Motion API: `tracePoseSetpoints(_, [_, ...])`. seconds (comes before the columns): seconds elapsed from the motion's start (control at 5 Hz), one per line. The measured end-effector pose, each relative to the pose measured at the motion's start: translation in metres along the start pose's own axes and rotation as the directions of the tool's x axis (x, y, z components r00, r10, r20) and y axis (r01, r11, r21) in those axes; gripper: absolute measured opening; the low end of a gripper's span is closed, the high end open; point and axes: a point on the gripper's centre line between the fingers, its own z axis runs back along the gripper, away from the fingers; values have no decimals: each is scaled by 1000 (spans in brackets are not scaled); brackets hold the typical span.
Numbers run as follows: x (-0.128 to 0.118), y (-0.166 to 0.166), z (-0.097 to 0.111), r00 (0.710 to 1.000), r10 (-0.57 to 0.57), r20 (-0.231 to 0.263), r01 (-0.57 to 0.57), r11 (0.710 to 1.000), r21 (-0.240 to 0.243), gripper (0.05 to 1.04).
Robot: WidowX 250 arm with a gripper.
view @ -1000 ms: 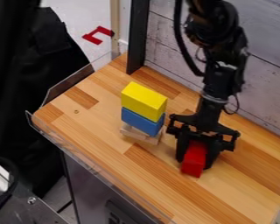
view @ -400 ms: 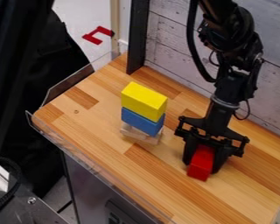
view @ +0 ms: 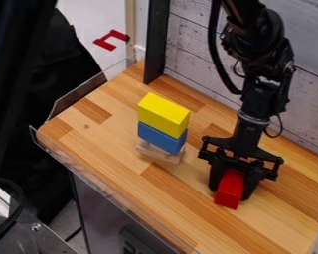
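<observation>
Where my pincer (view: 230, 194) hangs: over the worktop (view: 109, 134), right of the stack (view: 162, 130).
Red block (view: 229, 189): grasped, I have it.
Stack: yellow block (view: 164, 114) on blue block (view: 162, 138), pale wood (view: 160, 153) beneath.

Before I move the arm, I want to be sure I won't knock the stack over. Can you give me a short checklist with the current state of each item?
1. Red block between the fingers of the gripper: ok.
2. Firm grip on the red block: cannot tell; the picture does not show pressure.
3. Red block lifted off the tabletop: cannot tell from this angle.
4. Gripper and red block apart from the stack: ok; bare wood shows between.
5. Stack upright: ok; yellow block on blue block, on pale wooden piece at the bottom.
</observation>
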Motion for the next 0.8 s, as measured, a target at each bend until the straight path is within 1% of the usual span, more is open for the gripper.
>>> tracePoseSetpoints(0.2, [-9, 4, 4, 999, 10, 34, -8, 998, -64, 942])
tracePoseSetpoints(0.4, [-23, 9, 51, 983, 39, 178, -4, 981, -193, 1001])
tracePoseSetpoints(0.6, [-38, 14, 96, 949, 53, 311, 27, 968, -248, 999])
tracePoseSetpoints(0.8, [-50, 22, 124, 924, 67, 377, 26, 972, -235, 999])
